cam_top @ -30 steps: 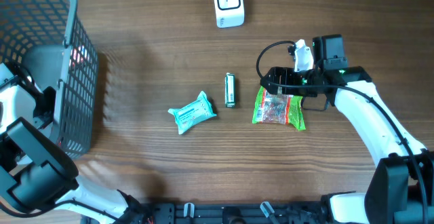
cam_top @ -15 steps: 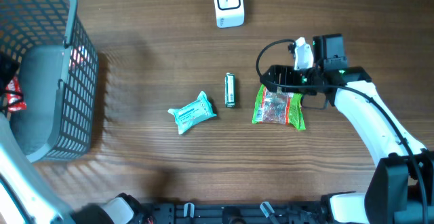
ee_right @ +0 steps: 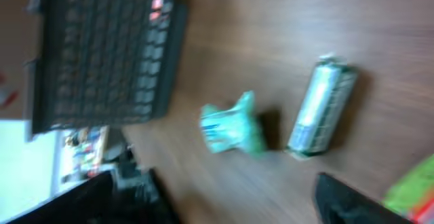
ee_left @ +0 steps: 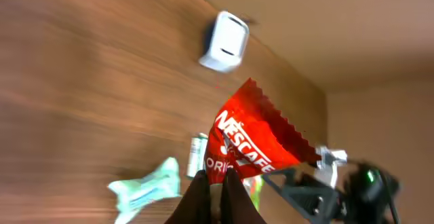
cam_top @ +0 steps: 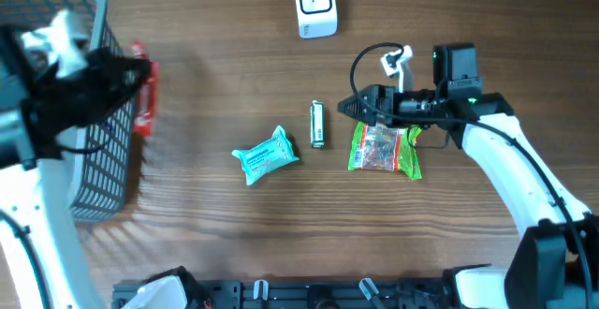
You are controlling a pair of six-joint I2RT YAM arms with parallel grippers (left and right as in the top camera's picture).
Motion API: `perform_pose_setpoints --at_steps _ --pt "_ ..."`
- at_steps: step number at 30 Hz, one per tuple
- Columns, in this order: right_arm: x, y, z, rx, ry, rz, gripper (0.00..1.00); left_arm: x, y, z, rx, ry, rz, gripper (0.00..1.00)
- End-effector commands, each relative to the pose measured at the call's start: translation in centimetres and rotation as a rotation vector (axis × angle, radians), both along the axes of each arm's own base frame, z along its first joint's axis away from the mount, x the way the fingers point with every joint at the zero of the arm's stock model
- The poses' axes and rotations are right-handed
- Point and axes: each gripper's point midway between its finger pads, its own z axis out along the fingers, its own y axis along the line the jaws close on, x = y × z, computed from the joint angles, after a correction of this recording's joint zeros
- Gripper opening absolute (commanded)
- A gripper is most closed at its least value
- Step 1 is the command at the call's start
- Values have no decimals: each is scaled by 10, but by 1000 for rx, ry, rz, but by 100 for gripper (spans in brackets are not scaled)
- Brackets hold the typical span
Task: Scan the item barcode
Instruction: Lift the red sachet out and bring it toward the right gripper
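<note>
Above the tabletop (cam_top: 215, 243), in the overhead view, your left gripper (cam_top: 126, 77) is a blur beside the basket (cam_top: 56, 150), carrying a red sachet (cam_top: 141, 89). The scanner (cam_top: 315, 6) stands well apart at the far edge. Your right gripper (cam_top: 352, 108) hangs over the green snack bag (cam_top: 384, 151), with a small tube (cam_top: 317, 124) and a teal packet (cam_top: 265, 154) lying to its left.

In the left wrist view, the gripper (ee_left: 215, 183) is pressed together on the bottom edge of the red sachet (ee_left: 254, 146), which is held in the air, the scanner (ee_left: 226, 41) far beyond it.

In the right wrist view, blurred, the fingers (ee_right: 356, 198) stand spread with nothing between them.

By my reading, pickup is done. You have yet to bring the sachet to the scanner and turn its barcode, which I cannot see here, towards the scanner's window.
</note>
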Motion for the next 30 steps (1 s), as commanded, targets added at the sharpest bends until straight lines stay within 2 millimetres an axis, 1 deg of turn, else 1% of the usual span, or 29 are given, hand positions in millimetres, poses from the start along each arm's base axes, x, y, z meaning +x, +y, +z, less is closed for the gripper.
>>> perform_pose_setpoints --at_steps 1,3,4,5,6,7,8,9,10,11,12,14,15,18,20,22,24,26,27,30 --pt "-28 31 40 47 -85 102 83 7 -40 -2 -20 28 -61 4" --pt "-34 39 51 -35 -160 64 84 11 -63 -3 -36 34 -109 4" --pt "-36 42 59 -79 -214 31 84 11 -72 -4 -52 48 -119 4" --pt "-39 45 69 -103 -258 -3 84 10 -82 -5 -69 63 -133 4" --pt "-46 50 89 -111 -342 -27 84 10 -99 -9 -58 71 -179 4" --pt "-49 52 98 -109 -380 -33 84 10 -106 -12 -51 82 -187 4" --pt "-52 54 107 -107 -420 -42 84 10 -112 -18 -54 125 -154 4" --pt "-53 55 110 -105 -431 -47 85 10 -116 -21 -62 154 -132 4" --pt "-53 56 111 -103 -428 -58 92 9 -123 -25 -78 191 -106 4" --pt "-54 58 111 -100 -415 -64 100 8 -133 -28 -105 227 -90 4" --pt "-55 60 108 -102 -403 -57 100 7 -147 -28 -131 248 -97 4" --pt "-60 66 104 -101 -385 -40 98 6 -164 -28 -146 254 -118 4" --pt "-64 73 107 -91 -402 -21 86 6 -176 -31 -151 272 -109 4" --pt "-67 86 119 -58 -460 -7 64 4 -195 -39 -161 312 -104 4" --pt "-63 88 121 -70 -481 -35 64 0 -211 -43 -157 322 -135 4" --pt "-60 87 117 -82 -462 -58 64 -4 -220 -43 -155 319 -161 4" --pt "-58 89 110 -88 -434 -61 63 -5 -226 -41 -157 308 -178 4" --pt "-56 92 103 -92 -408 -56 60 -5 -228 -39 -159 300 -184 4" --pt "-56 93 101 -94 -401 -50 56 -5 -228 -39 -159 299 -184 4" --pt "-55 96 92 -103 -377 -36 30 -2 -225 -40 -146 292 -168 4"
